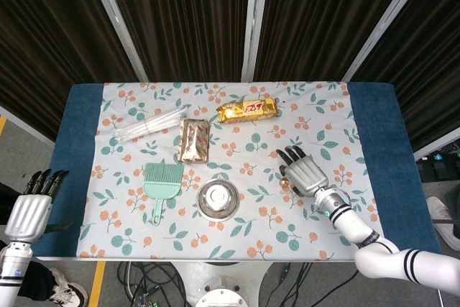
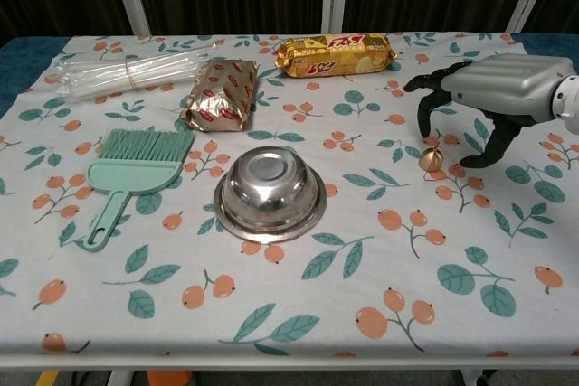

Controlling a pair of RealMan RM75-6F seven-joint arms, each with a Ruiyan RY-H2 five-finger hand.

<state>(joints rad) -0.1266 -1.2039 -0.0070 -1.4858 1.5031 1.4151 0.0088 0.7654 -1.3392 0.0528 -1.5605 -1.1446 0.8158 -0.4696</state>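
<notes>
**Inspector:** State the position of the right hand (image 2: 493, 97) at the time of inspection.

**Assistant:** It hung over the floral tablecloth (image 2: 362, 250) on the right side, palm down, fingers (image 2: 423, 113) curved downward and spread. A small brass-coloured bell on a red cord (image 2: 431, 159) lay on the cloth just below the fingertips. The cord ran up to the fingers, but the bell was no longer held by it.

**Inspector:** Where did the bell lie relative to the fingers?

**Assistant:** Directly beneath them, at their left edge, its long axis near vertical. It rested on the cloth.

**Inspector:** And the nearest other item?

**Assistant:** The upturned stainless steel bowl (image 2: 270, 192), to the left of the bell and well apart from it.

**Inspector:** The left hand (image 1: 31, 205)?

**Assistant:** Off the table's left edge, low, fingers straight and close together, holding nothing. The right hand was far nearer to the bell.
</notes>
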